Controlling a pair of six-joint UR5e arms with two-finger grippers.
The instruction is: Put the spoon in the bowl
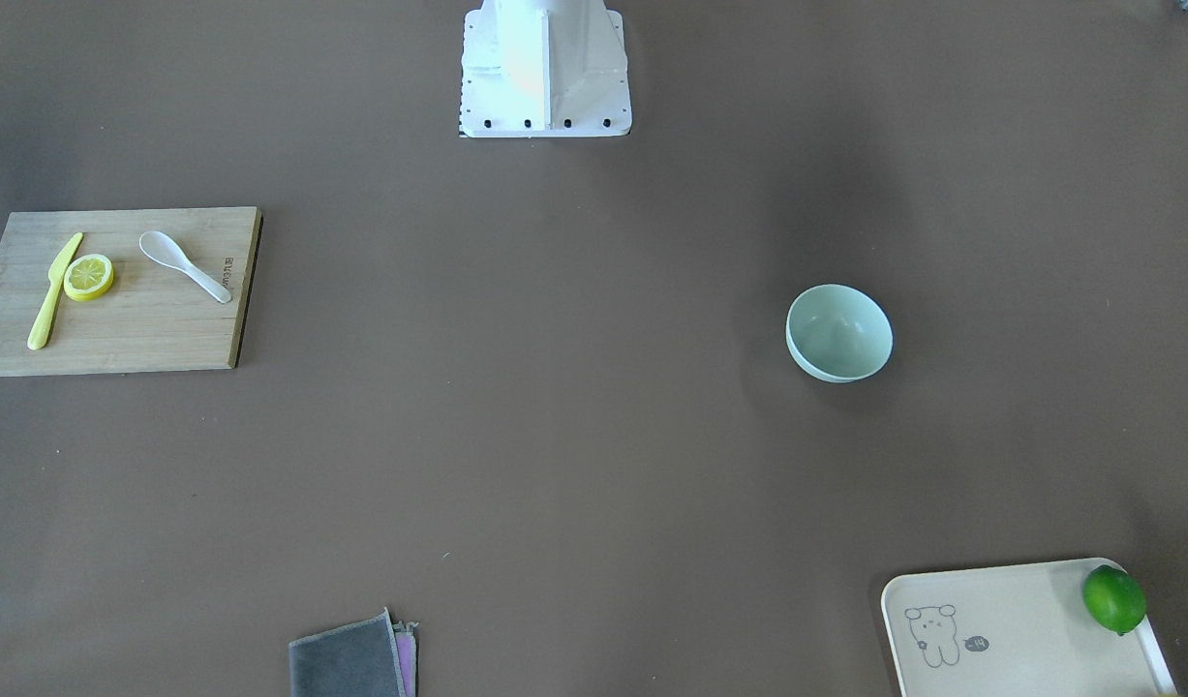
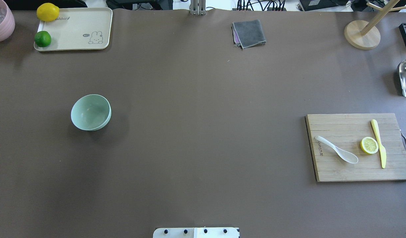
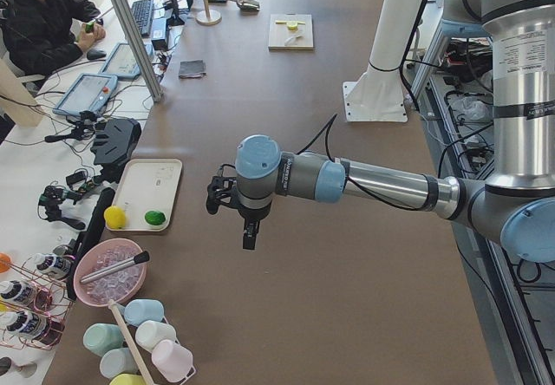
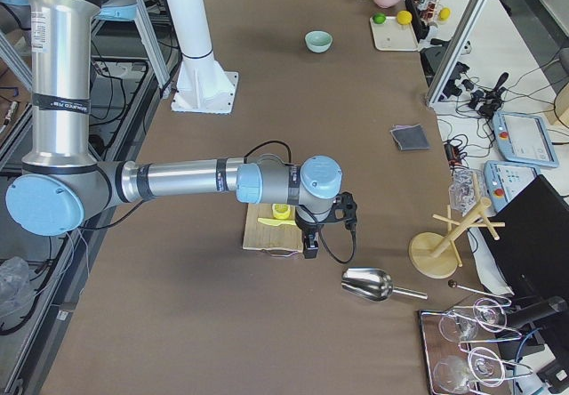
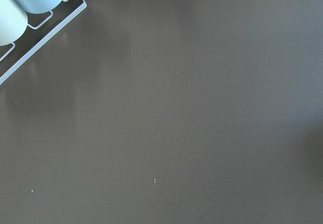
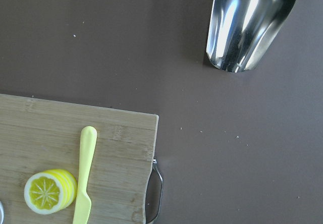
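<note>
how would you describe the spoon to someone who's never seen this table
Find the wooden cutting board on the robot's right. Three things lie on it; the spoon is the white one nearest the table's middle, beside a yellow lemon slice and yellow knife.

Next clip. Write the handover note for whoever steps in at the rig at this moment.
Left gripper: hangs over bare table; open or shut cannot be told.
Right gripper: above the handle end of the cutting board; state cannot be told either.
Spoon: lying on the cutting board beside the lemon slice, untouched.
Bowl: upright, empty, far across the table on the left arm's side.
Done: nothing.
Left: grasp spoon, carry it over, place it in bowl.
</note>
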